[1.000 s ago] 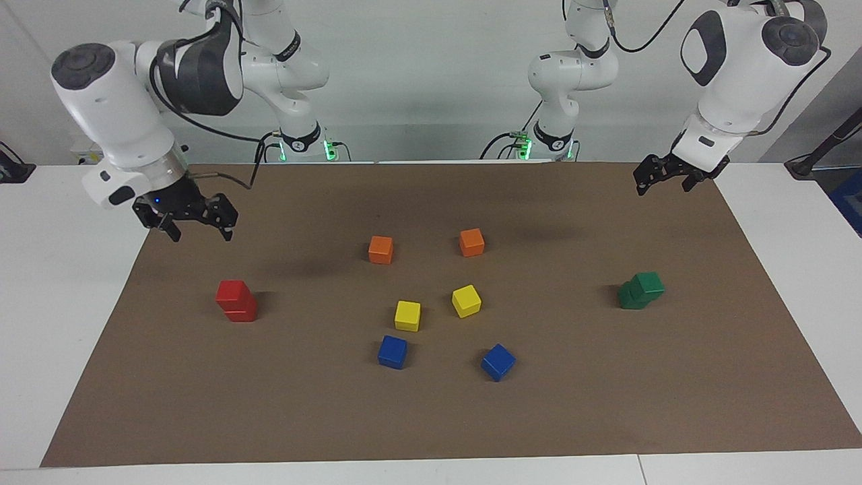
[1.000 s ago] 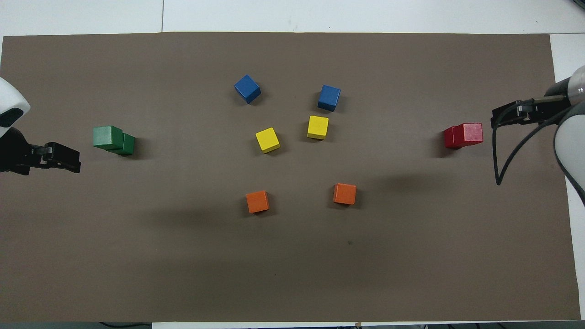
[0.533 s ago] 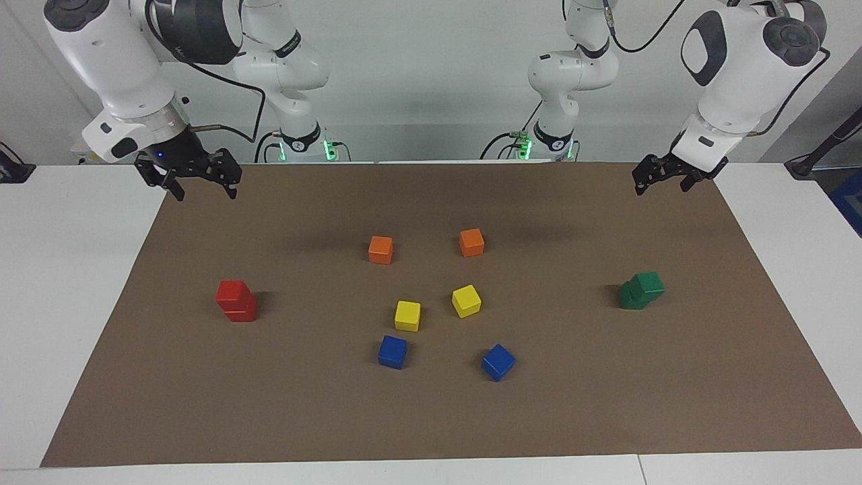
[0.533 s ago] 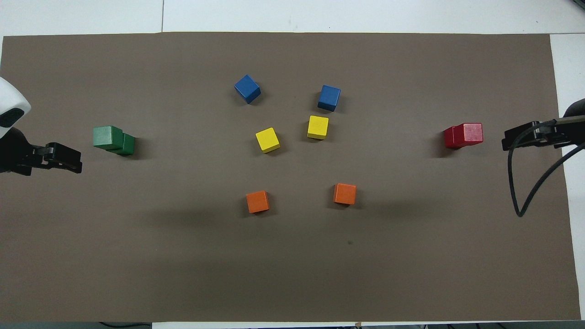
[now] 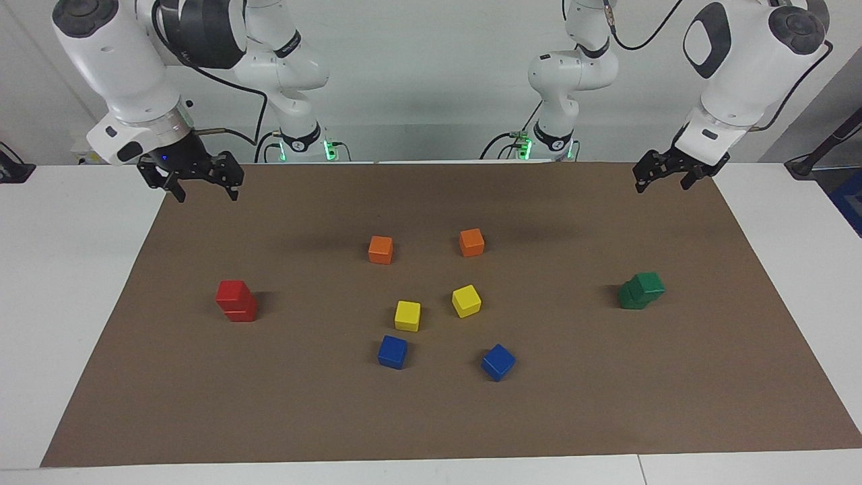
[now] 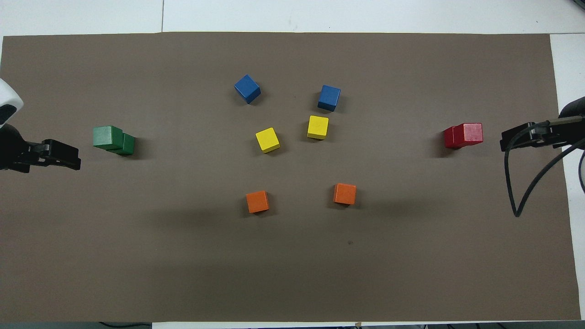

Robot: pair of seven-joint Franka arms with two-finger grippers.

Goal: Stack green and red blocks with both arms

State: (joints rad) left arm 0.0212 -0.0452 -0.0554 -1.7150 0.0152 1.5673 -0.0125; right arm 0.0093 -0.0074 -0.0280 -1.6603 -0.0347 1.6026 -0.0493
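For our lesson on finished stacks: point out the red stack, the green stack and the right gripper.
red stack (image 5: pixel 233 294), facing view, front face of the upper block.
green stack (image 5: pixel 649 283), facing view, front face of the upper block.
right gripper (image 5: pixel 200 186), facing view, midway between its fingertips.

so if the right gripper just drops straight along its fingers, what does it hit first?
Probably the bare brown mat. The right gripper points down over the mat near the middle of its side edge, empty, with the red stack well clear of that line. Depth is uncertain.
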